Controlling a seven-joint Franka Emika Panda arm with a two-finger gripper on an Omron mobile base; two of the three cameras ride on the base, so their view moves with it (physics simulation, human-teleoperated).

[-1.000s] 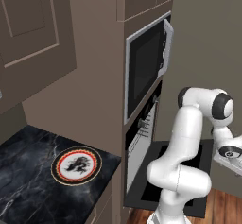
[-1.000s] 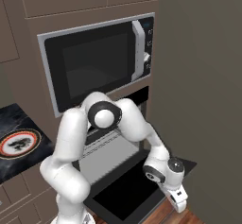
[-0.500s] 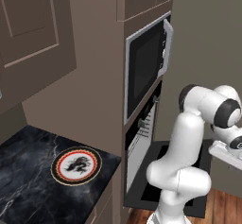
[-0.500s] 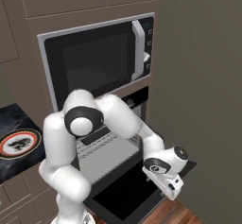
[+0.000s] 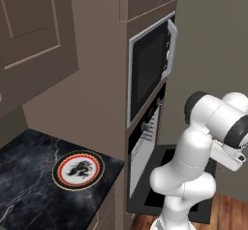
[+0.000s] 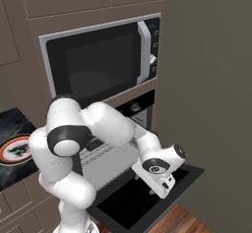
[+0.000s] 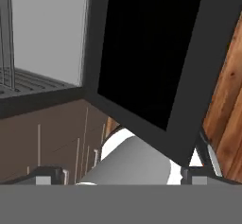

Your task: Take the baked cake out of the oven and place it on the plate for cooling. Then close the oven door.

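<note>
Left base view – plate: the plate [image 5: 78, 169] lies flat on the dark marble table [image 5: 24, 200], left of the oven column; nothing rests on it.
Left base view – oven: the oven [image 5: 147, 141] sits under the microwave [image 5: 150, 69], its oven door [image 5: 169, 180] dropped flat and open; wire racks show edge-on inside.
Right base view – gripper: the gripper [image 6: 165, 187] hangs just over the open oven door [image 6: 147, 195], near its front right corner; its hand points down and to the left, across the door.
Right base view – cavity: grey oven [image 6: 115, 146] interior partly hidden by the arm; the baked cake cannot be made out there.
Right base view – plate: plate [image 6: 15, 148] edge visible at left, bare.
Hand view – gripper state: fingertips [image 7: 47, 175] stand far apart at the bottom corners, nothing between them; jaws wide.
Hand view – scene: black oven door [image 7: 151, 53] panel seen aslant, a rack [image 7: 28, 83] and grey oven wall at left; no cake seen on the visible rack part.
Step, judged: door is open, cake not yet fetched; reach phase.
Next move, judged: turn the hand toward the cavity, find the cake on a rack, enter level above the door.
</note>
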